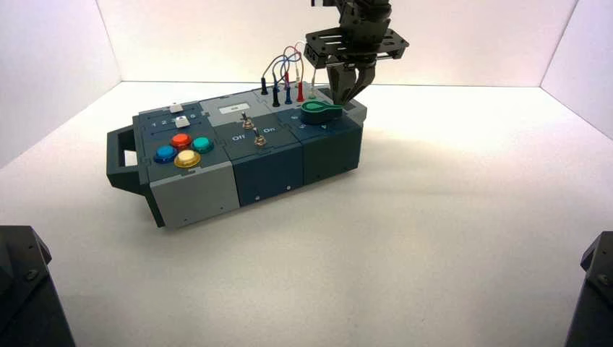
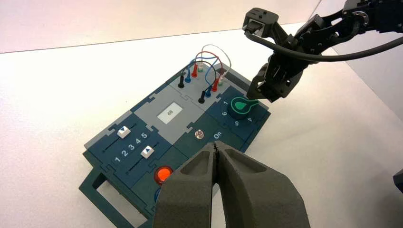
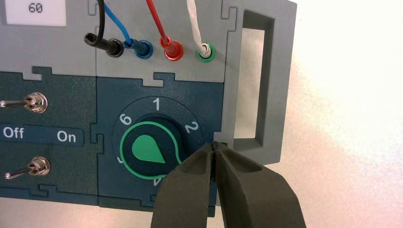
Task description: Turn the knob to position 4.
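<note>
White tabletop [image 1: 434, 238], white walls behind. Box [image 1: 195, 195] toward the far left, turned at an angle. Knob [image 3: 148, 150] at the box's right end, in the dark panel below the wire sockets; pointer lobe aimed between the 2 and the partly hidden lower numeral. Right gripper [image 3: 215, 147] just beside the knob's rim, fingers pressed together, holding nothing. Left gripper [image 2: 216, 152] above the box's front edge, fingers likewise together, empty.

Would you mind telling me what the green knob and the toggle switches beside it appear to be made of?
The knob looks like matte plastic, dark with a bright green rim and pointer mark, without glints. The two toggle switches appear to be bare metal: silvery and shiny, with bright highlights.
</note>
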Available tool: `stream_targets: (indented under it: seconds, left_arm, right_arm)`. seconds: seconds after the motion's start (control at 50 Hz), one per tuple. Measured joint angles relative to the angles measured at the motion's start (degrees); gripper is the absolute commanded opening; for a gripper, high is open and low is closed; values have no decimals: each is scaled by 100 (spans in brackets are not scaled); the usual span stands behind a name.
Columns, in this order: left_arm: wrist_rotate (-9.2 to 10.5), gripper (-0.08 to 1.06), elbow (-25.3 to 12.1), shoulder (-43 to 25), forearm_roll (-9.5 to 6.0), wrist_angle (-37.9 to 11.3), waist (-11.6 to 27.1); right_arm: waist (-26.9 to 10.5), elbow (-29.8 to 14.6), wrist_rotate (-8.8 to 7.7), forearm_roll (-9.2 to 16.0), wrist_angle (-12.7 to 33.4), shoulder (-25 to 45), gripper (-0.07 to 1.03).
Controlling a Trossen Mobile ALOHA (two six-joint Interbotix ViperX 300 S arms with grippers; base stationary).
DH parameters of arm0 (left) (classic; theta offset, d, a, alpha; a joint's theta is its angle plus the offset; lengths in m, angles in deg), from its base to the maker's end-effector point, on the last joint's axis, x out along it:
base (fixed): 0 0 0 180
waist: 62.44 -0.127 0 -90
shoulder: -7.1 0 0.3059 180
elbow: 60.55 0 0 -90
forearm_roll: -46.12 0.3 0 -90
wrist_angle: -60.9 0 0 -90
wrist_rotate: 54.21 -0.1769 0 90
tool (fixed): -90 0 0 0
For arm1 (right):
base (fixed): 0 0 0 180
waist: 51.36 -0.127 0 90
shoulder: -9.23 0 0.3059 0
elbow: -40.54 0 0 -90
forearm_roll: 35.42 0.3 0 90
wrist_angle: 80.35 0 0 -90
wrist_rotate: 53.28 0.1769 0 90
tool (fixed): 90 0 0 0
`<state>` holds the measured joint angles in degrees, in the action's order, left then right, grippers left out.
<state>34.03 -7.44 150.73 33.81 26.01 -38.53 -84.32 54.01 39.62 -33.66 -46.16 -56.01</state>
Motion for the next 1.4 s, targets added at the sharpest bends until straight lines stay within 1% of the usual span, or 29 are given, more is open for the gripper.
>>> stream_targets:
  seconds: [0.36,0.68,1.06,1.4]
  left_arm:
    - [-9,-3,0,0,0,0,0]
    - [0,-3,0,0,0,0,0]
    - [0,-3,0,0,0,0,0]
    - [0,-3,0,-9,9,0,0]
  right_arm:
    - [0,0,-9,18,229,0,-2]
    - [-18,70,0,97,272,0,-2]
    - [-220,79,0,167,281,0,-2]
    - [-229,123,0,185,352,-9,-2]
